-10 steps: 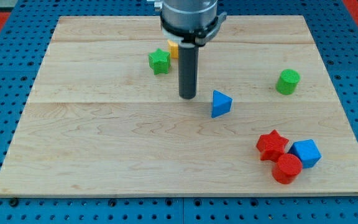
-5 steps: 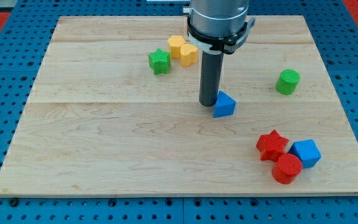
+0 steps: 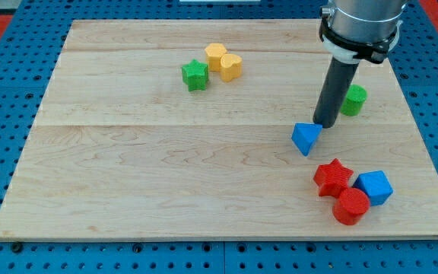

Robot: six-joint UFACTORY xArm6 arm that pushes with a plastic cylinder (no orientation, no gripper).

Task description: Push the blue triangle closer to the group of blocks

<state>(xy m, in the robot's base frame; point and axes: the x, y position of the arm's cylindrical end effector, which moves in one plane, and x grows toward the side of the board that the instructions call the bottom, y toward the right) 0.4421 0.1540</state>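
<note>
my tip [image 3: 325, 125] touches the top right edge of the blue triangle [image 3: 306, 138]. bare wood lies between the triangle and the red star [image 3: 332, 176] group below. there is no gripper.

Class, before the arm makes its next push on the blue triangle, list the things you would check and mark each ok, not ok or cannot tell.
1. My tip sits against the blue triangle, at its upper right: ok.
2. Tip is on the side away from the group: not ok, since a push from here sends it to the lower left.
3. Group intact: red star, blue cube, red cylinder clustered: ok.
4. Path from triangle to star free: ok.
5. Green cylinder untouched by the rod: cannot tell.
</note>
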